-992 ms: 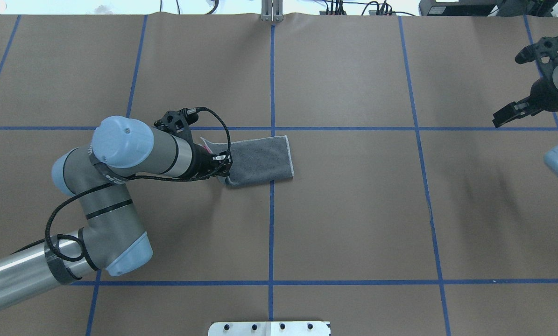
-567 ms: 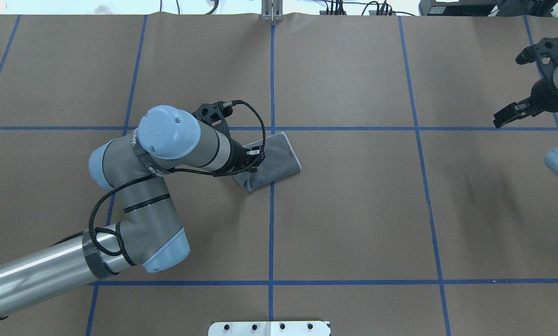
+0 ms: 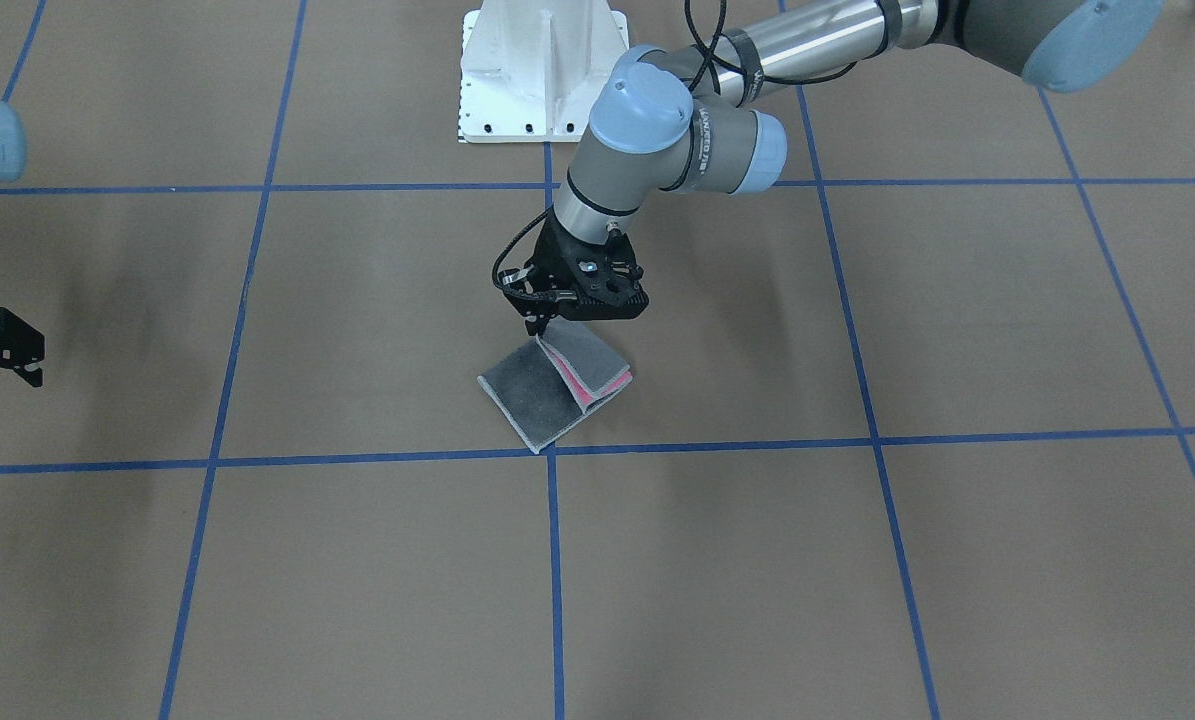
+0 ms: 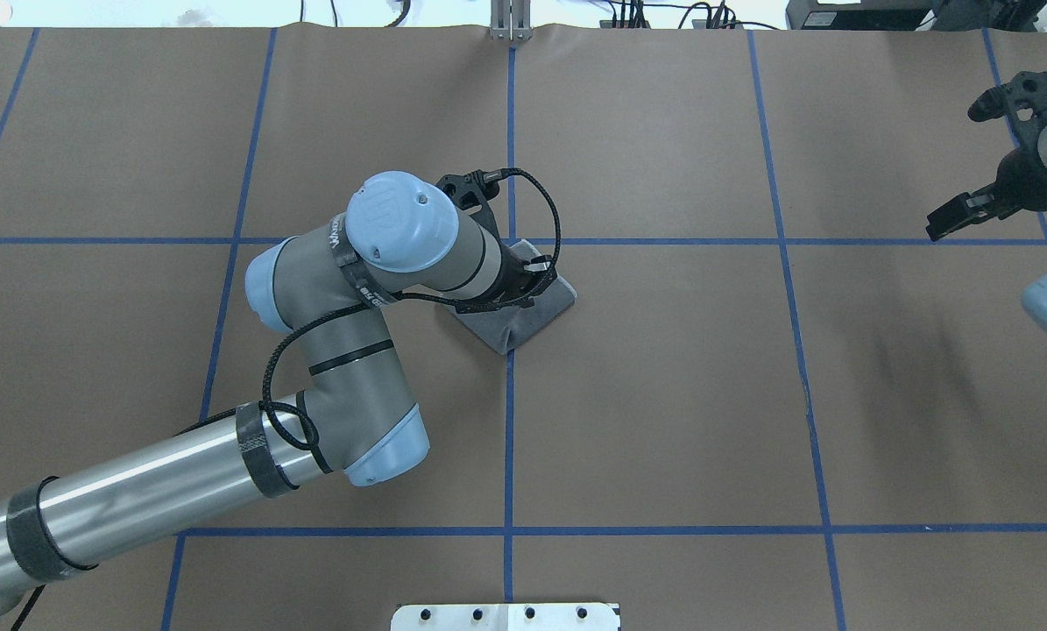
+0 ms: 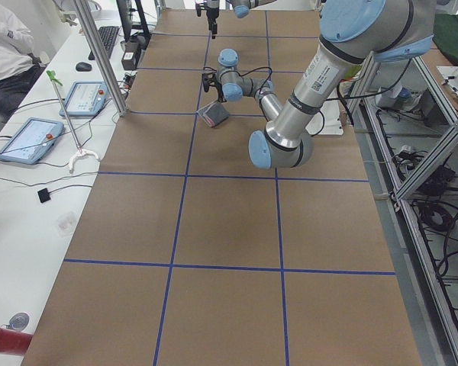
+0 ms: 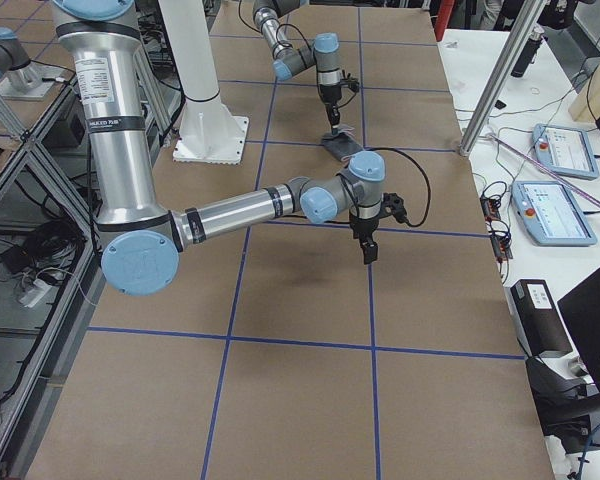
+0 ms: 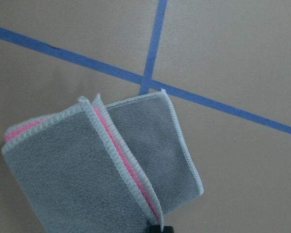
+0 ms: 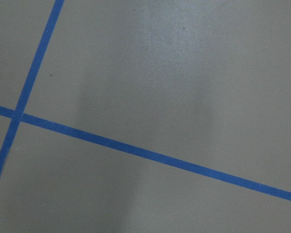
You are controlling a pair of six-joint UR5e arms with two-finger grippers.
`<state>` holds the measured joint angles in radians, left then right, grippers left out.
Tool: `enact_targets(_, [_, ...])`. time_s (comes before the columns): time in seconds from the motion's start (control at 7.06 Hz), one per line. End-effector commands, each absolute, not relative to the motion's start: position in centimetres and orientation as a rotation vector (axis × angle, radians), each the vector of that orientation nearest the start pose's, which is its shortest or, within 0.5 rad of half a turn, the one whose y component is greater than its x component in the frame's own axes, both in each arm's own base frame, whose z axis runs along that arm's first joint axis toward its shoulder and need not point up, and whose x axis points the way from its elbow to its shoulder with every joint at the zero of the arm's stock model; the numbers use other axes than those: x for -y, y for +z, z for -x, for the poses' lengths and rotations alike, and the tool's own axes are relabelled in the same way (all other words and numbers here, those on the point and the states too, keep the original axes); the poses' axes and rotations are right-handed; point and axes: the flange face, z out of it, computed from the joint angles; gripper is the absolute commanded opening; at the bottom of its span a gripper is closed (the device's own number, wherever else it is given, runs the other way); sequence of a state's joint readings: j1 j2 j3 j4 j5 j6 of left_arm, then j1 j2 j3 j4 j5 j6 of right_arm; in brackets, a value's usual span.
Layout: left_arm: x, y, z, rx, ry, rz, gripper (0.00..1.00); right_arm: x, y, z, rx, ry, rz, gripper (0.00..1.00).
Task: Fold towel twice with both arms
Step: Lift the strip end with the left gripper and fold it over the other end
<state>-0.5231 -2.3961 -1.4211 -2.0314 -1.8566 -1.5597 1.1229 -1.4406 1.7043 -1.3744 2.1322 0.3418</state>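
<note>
Left gripper first: I am clamping it on the stitched edge of the towel's upper layer, low over the table, probably because I am laying this flap across as the second fold and want the borders to meet. To its right, the towel is lying near the table's middle, just beside a crossing of blue tape lines, dark grey outward, with a pink strip showing where the layers are gaping. Farthest right, my right gripper is hanging well apart, touching nothing, seemingly parked clear; I cannot tell whether its fingers are apart or together.
</note>
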Motion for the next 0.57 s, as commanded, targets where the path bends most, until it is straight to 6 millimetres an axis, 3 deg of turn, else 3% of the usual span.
enact_targets(0.0, [47.7,13.8,-61.2,-1.147,-0.307,-0.070,0.00,54.0,51.3,17.0,0.683,-0.228,-0.201,0.99])
enact_targets(0.43, [48.9,12.7,-61.1,-1.142,-0.337,-0.099,0.00,54.0,51.4,17.1,0.682,-0.226,-0.199,0.99])
